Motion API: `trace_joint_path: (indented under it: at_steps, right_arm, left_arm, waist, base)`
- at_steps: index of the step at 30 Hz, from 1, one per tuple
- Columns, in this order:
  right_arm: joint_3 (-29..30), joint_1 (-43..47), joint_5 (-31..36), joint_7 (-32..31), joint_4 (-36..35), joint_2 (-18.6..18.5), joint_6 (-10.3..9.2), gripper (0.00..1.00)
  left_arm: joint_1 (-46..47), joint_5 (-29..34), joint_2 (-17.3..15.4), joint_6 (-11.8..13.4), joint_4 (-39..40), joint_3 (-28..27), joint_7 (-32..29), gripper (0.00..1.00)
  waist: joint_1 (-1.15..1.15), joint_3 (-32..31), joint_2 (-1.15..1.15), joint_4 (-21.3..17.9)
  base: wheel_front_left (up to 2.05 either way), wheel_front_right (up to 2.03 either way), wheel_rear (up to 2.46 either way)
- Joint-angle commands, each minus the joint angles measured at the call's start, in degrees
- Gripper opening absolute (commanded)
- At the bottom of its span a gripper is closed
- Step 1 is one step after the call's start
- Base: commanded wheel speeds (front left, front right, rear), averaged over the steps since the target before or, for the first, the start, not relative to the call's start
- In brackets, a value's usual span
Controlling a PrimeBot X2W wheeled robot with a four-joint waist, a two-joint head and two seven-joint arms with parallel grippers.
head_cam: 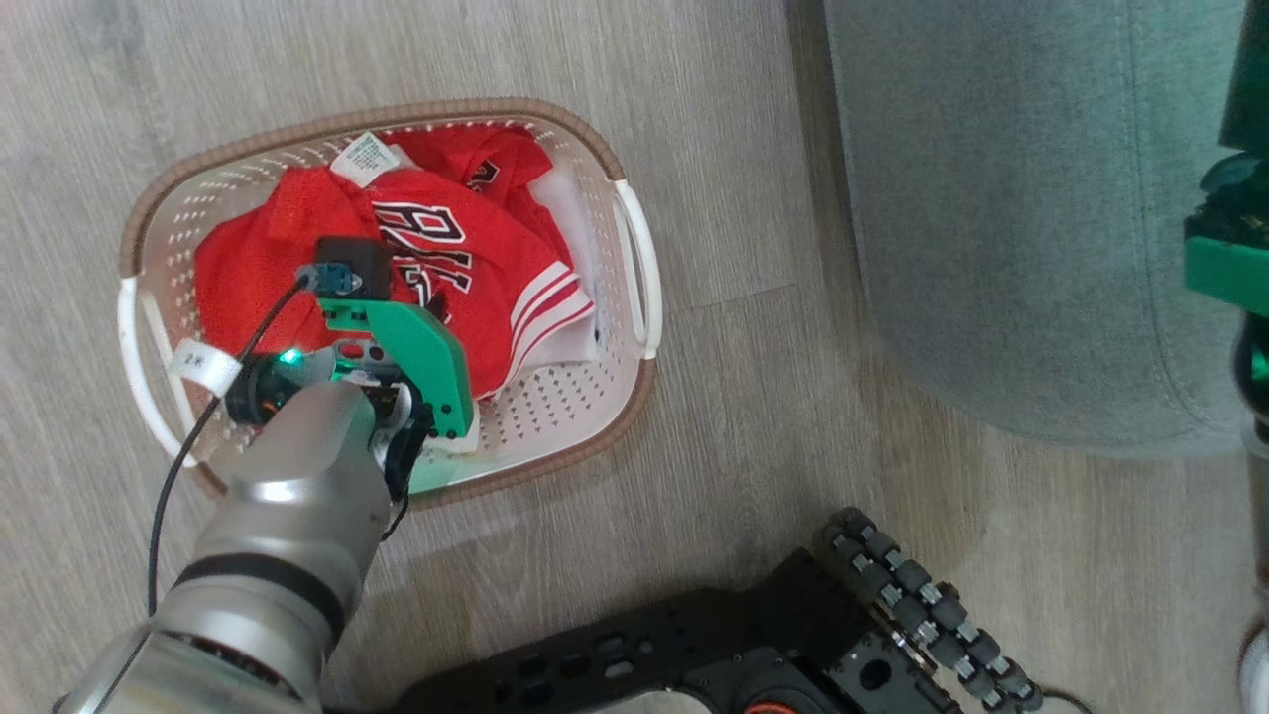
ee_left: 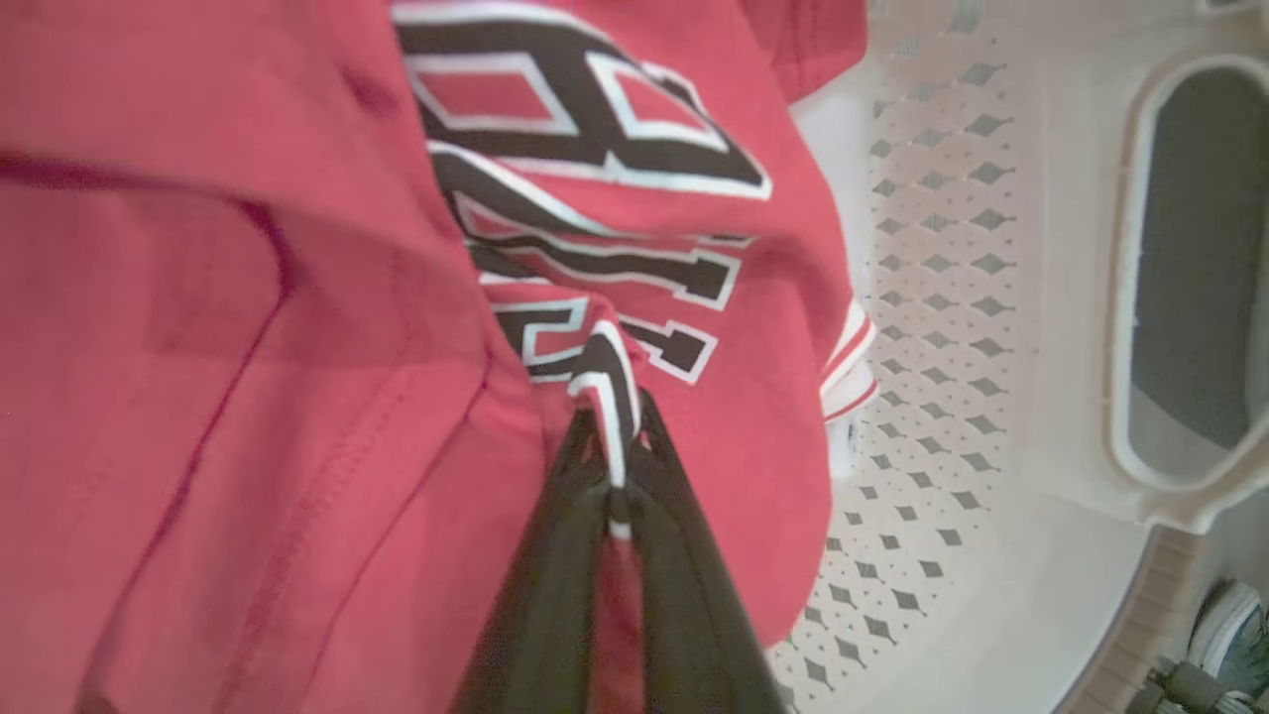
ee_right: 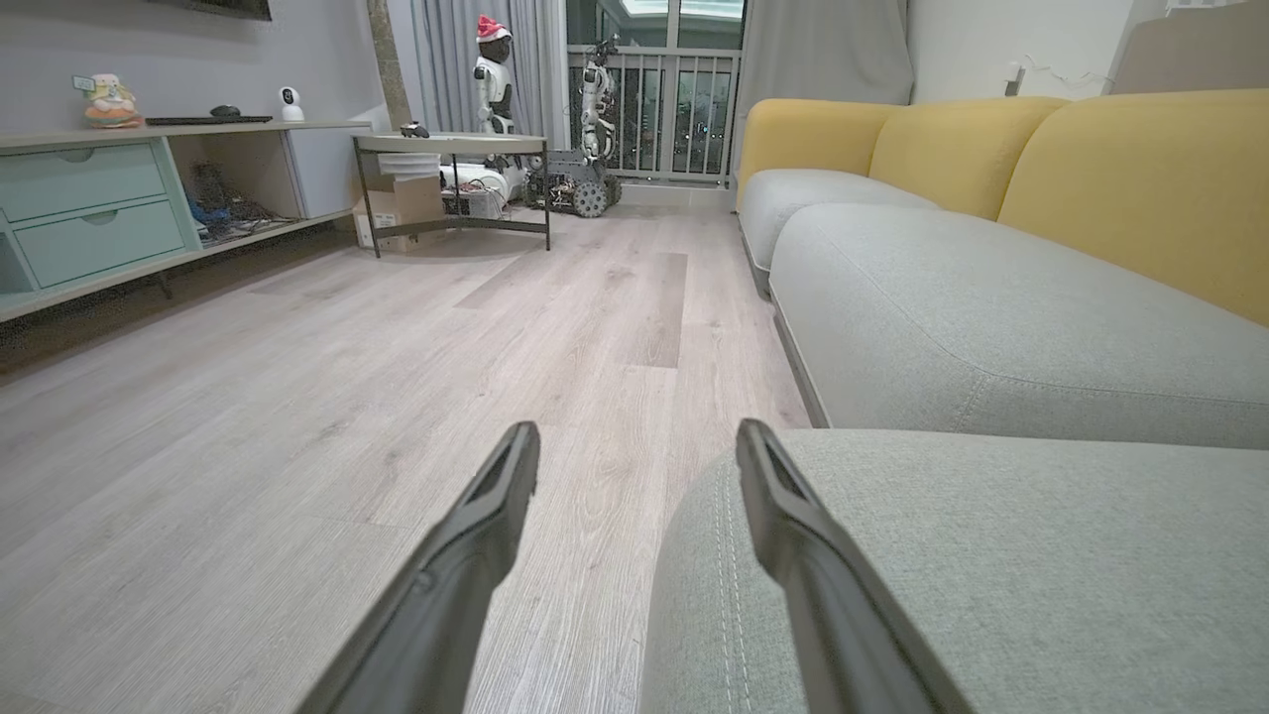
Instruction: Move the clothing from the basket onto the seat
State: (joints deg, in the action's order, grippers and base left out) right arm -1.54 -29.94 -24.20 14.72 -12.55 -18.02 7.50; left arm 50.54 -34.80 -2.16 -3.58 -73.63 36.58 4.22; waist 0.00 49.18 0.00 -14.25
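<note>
The red jersey clothing (head_cam: 466,258) lies heaped in the white perforated basket (head_cam: 634,397) on the wooden floor. My left arm's wrist (head_cam: 397,347) reaches down into the basket and hides its fingers in the head view. In the left wrist view my left gripper (ee_left: 613,407) is shut on a fold of the clothing (ee_left: 297,297) at the black-and-white lettering, beside the basket wall (ee_left: 942,297). The grey-green seat (head_cam: 1011,198) lies to the basket's right. My right gripper (ee_right: 636,436) is open and holds nothing, just above the seat's corner (ee_right: 991,555).
My dark base and its roller wheel (head_cam: 922,615) sit close below the basket. A shoe (ee_left: 1224,635) shows beyond the basket rim. Further along stand yellow-backed sofa cushions (ee_right: 1140,188), a side table (ee_right: 451,149) and a low cabinet (ee_right: 89,208).
</note>
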Motion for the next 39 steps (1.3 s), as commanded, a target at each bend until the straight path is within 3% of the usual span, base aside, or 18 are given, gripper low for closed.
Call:
trace_joint_path:
  at_steps: [1, 12, 19, 26, 39]
  right_arm:
    - [-0.5, 1.3, 0.0, 0.3, -1.3, -0.6, -0.01, 1.00]
    - [-1.6, 2.5, 0.4, 0.3, -0.3, -0.7, -0.01, 1.00]
    - [-1.7, 5.7, 1.3, 0.3, 1.4, -0.5, -0.01, 1.00]
    - [-2.0, 10.1, 2.0, 0.3, 2.9, -0.3, -0.01, 1.00]
    - [-3.1, 16.3, 3.4, 0.3, 4.7, 1.2, -0.01, 1.00]
  left_arm:
    - [-1.2, -0.5, -0.7, -0.2, 0.5, -0.4, 0.9, 0.00]
    - [-4.7, -3.6, -0.7, -1.6, 1.3, 1.9, 3.6, 0.00]
    - [-10.9, -8.6, -0.7, -2.7, 6.0, 3.6, 9.1, 0.00]
    - [-14.8, -8.9, -0.7, -3.2, 11.1, 6.4, 10.7, 0.00]
    - [-22.5, -1.4, -2.3, -1.9, 28.7, -2.2, 10.8, 0.00]
  waist:
    - [0.00, -0.6, 0.00, 0.1]
    - [0.00, -7.4, 0.00, 1.5]
    - [0.00, -17.7, 0.00, 4.1]
    - [0.00, -26.7, 0.00, 7.7]
    - [0.00, -38.7, 0.00, 12.8]
  base:
    - [0.00, 0.00, 0.00]
    - [0.00, 0.00, 0.00]
    - [0.00, 0.00, 0.00]
    - [0.00, 0.00, 0.00]
    - [0.00, 0.00, 0.00]
